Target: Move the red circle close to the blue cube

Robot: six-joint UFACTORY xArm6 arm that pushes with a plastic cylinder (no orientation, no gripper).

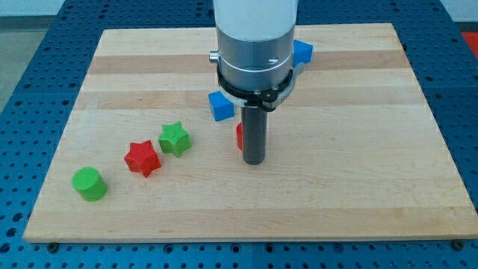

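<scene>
In the camera view, near the board's middle, the rod's tip [255,161] stands touching the red circle [240,136], mostly hidden at its left. No gripper exists. The blue cube [221,105] lies near, up-left.

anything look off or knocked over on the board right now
Nothing stands out. The blocks all sit flat on the wooden board. My tip is right beside the red circle, which it mostly hides; the blue cube sits just above it. A second blue block peeks from behind the arm.
</scene>
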